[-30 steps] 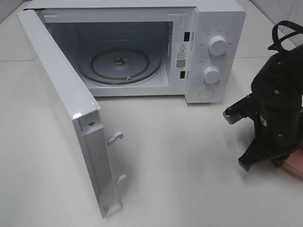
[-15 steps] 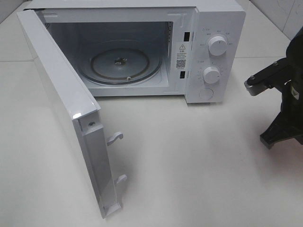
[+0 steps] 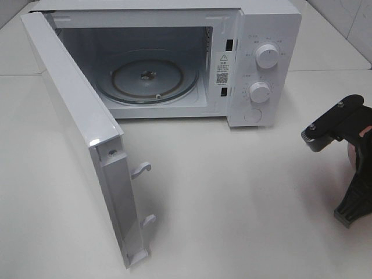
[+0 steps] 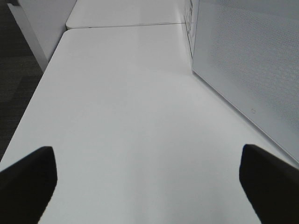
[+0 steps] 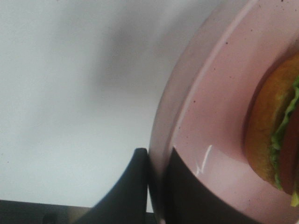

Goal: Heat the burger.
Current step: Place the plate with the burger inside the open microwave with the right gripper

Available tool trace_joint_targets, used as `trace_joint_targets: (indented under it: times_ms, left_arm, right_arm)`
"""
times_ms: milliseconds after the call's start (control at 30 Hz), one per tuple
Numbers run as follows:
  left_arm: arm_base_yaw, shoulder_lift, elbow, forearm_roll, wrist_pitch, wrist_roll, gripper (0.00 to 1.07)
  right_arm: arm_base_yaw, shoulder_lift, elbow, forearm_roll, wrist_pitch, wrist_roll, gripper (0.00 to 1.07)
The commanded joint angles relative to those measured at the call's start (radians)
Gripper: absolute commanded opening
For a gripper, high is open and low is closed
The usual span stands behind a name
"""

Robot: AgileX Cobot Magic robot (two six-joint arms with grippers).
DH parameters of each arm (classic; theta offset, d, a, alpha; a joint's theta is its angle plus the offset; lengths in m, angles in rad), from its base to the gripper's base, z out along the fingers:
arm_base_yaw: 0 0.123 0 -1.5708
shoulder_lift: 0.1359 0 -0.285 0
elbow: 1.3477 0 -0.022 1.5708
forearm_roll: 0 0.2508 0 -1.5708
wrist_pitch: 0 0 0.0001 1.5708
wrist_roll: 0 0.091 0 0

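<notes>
The burger [image 5: 273, 135], a golden-brown bun with green lettuce, sits on a round pink plate [image 5: 210, 121] in the right wrist view. My right gripper [image 5: 156, 158] is shut on the plate's rim, one dark finger on each side. In the exterior high view only part of the right arm [image 3: 343, 125] and a sliver of the plate show at the right edge; the burger is out of that view. My left gripper [image 4: 149, 177] is open and empty above the bare white table, beside the microwave's side wall [image 4: 252, 60]. The left arm does not show in the exterior high view.
The white microwave [image 3: 264, 35] stands at the back with its door [image 3: 75, 128] swung wide open toward the front left. Its glass turntable [image 3: 146, 78] is bare. Two knobs [image 3: 266, 55] are on the right panel. The white table [image 3: 232, 192] lies between microwave and right arm.
The right arm has moved rightward toward the edge of the exterior high view. The pink plate corner seen there a second ago is still partly in that view. The microwave has not moved.
</notes>
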Motion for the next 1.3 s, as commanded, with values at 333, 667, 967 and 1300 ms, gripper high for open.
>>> trace_joint_targets:
  times_ms: [333, 667, 967, 1300]
  left_arm:
    - [-0.006, -0.014, 0.002, 0.002, -0.009, -0.006, 1.0]
    - [-0.006, -0.014, 0.002, 0.002, -0.009, -0.006, 1.0]
    - [-0.006, -0.014, 0.002, 0.002, -0.009, -0.006, 1.0]
    - [-0.006, -0.014, 0.002, 0.002, -0.009, -0.006, 1.0]
  right_arm:
    - [0.166, -0.085, 0.032, -0.046, 0.077, 0.025, 0.0]
    - [0.278, -0.091, 0.032, -0.048, 0.077, 0.023, 0.0]
    - [0.34, -0.091, 0.032, -0.085, 0.06, -0.042, 0.0]
    - [0.34, -0.091, 0.032, -0.097, -0.02, -0.208, 0.01]
